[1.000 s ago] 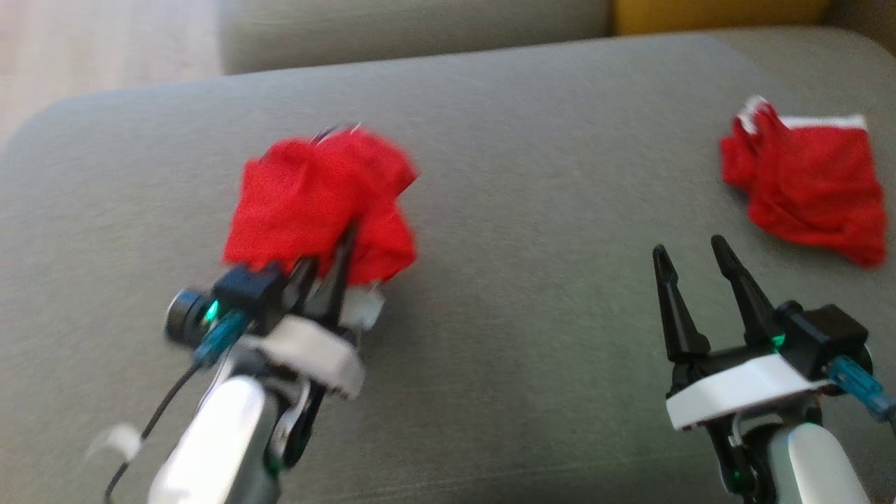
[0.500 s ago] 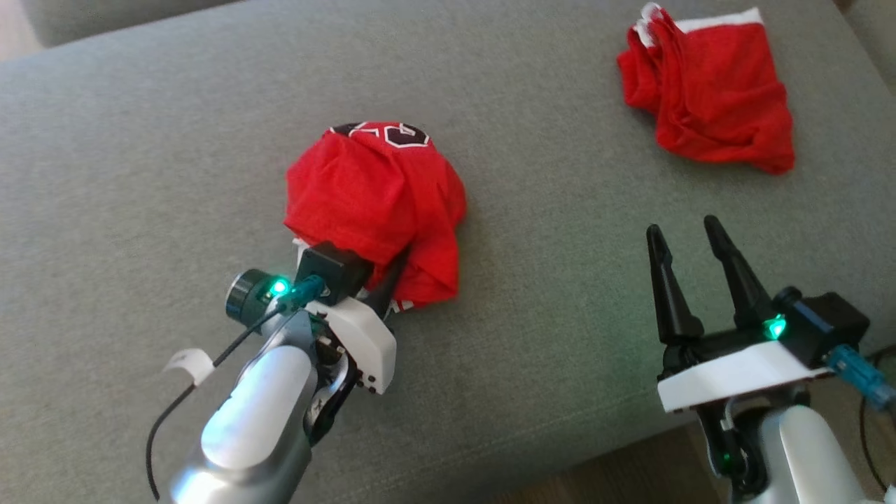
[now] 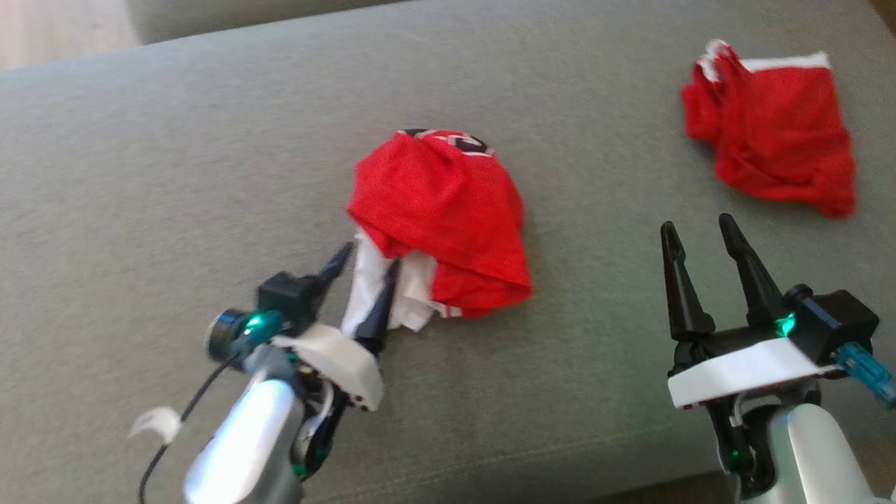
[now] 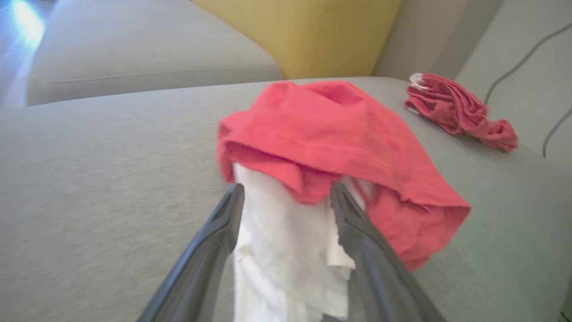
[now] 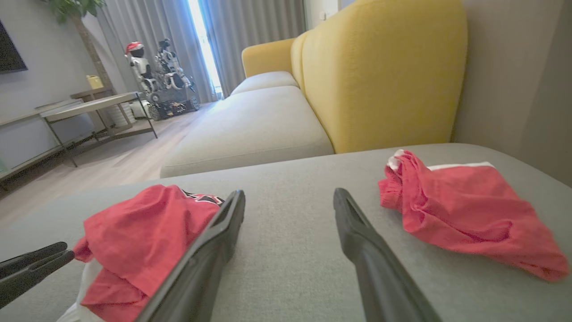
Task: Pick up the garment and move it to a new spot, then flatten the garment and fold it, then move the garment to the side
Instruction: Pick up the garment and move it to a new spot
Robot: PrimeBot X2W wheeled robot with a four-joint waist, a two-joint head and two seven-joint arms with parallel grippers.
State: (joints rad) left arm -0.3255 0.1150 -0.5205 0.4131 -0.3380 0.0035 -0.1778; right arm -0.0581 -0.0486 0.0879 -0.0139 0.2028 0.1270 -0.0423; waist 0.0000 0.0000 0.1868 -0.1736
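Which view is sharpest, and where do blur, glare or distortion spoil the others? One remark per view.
Head view: mild motion blur, worst on the left claw and the far red garment. Left wrist view: near red garment smeared and washed pink. Right wrist view: sharpest, though the window blows out.

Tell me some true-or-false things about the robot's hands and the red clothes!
1. The left gripper has its fingers spread apart. True.
2. The right gripper is holding red cloth. False: it is open, with nothing between its fingers.
3. Two red garments lie on the grey cushion. True: the middle garment and the far garment.
4. The middle garment is red all over. False: its white part shows between the left gripper's fingers.
5. The backrest is blue. False: it is yellow.
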